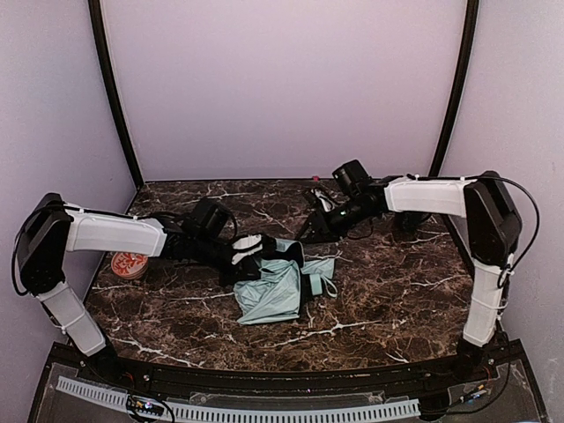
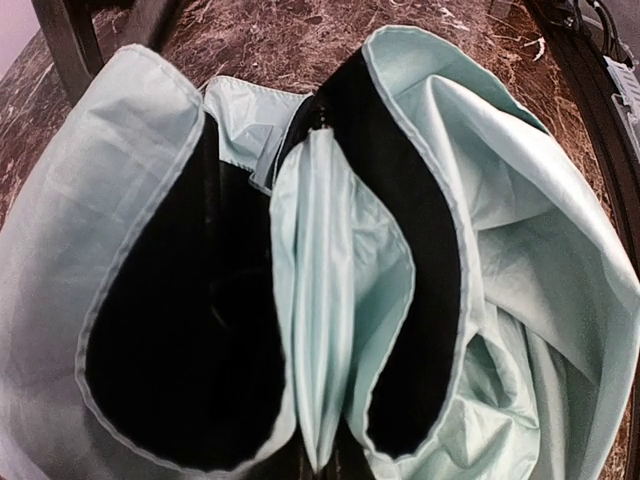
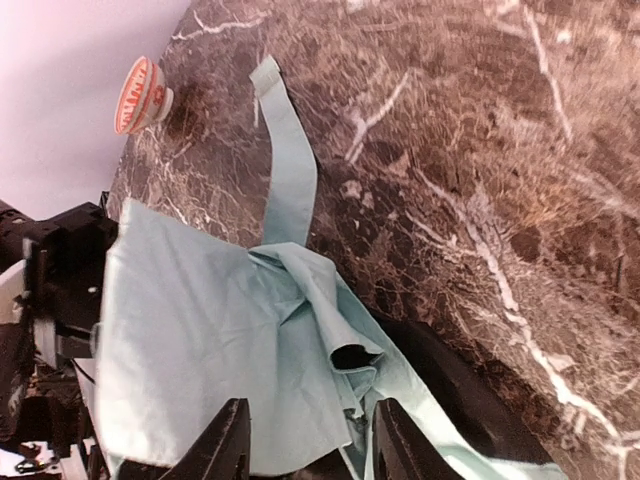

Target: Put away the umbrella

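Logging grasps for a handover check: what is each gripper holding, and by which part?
Left gripper looks shut on the umbrella, by its canopy fabric; the exact spot is hidden. Right gripper is open, holding nothing.

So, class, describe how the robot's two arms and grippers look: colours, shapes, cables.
The left arm and right arm have smooth white shells with bulky black joints. A thin black cable loops beside each elbow. The right gripper has two flat black fingers; the left gripper is black with white parts.
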Tool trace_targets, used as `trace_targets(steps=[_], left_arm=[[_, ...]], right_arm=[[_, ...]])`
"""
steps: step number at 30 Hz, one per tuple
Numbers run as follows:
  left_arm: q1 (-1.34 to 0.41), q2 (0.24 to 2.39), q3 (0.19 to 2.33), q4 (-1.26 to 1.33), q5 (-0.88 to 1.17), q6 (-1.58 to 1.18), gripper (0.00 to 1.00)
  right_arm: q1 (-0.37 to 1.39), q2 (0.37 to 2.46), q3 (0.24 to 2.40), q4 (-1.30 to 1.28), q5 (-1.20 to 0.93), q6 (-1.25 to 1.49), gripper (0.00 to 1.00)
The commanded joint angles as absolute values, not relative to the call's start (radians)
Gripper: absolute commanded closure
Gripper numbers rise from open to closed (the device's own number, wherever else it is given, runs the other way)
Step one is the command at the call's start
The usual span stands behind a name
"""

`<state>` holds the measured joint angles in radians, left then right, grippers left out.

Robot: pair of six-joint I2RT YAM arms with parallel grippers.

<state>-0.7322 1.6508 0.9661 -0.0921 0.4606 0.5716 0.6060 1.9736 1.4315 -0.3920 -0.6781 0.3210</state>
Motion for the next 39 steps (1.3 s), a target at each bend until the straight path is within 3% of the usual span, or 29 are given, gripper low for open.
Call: trace_targets(steps=[1,9,12,17,19,22,23,24,29,31,36,39], left_arm=[[-0.729,1.634,0.993,-0.127,0.486,0.578,1.0],[-0.727,1.677,1.051,-0.098,0.535,0.561,1.0],[-0.727,1.694,1.076,-0.108,0.529,0.557,1.0],[-0.728,1.713,1.099,-0.121,0.517,0.564,1.0],[-0.728,1.72,1.11,-0.129,0.511,0.557,1.0],[-0.728,1.723,1.128,-0.144,0.516,0.559,1.0],[-0.728,1.721,1.131,-0.143,0.513,0.56,1.0],[-0.727,1.715,1.135,-0.143,0.503,0.553,0.98],[-0.724,1.634,1.121,-0.109,0.487,0.513,0.45],[-0.724,1.592,1.11,-0.105,0.473,0.503,0.34],[-0.725,1.442,1.089,-0.159,0.431,0.502,0.18],[-0.726,1.314,1.053,-0.175,0.415,0.5,0.25]], right_arm=[[0.6,1.798,1.388,-0.447,-0.587,0.222,0.58],[0.656,1.63,1.104,-0.121,-0.708,0.371,0.54],[0.726,1.684,1.137,-0.105,-0.708,0.368,0.42],[0.809,1.744,1.182,-0.102,-0.676,0.33,0.4],[0.81,1.768,1.178,-0.103,-0.677,0.341,0.47],[0.812,1.783,1.17,-0.093,-0.668,0.345,0.88],[0.81,1.782,1.168,-0.08,-0.67,0.352,0.97],[0.81,1.779,1.165,-0.056,-0.68,0.365,1.0],[0.811,1.772,1.16,0.009,-0.706,0.431,1.0],[0.81,1.761,1.118,0.051,-0.697,0.466,1.0],[0.805,1.764,1.123,0.054,-0.683,0.515,1.0],[0.783,1.759,1.114,0.068,-0.678,0.566,1.0]])
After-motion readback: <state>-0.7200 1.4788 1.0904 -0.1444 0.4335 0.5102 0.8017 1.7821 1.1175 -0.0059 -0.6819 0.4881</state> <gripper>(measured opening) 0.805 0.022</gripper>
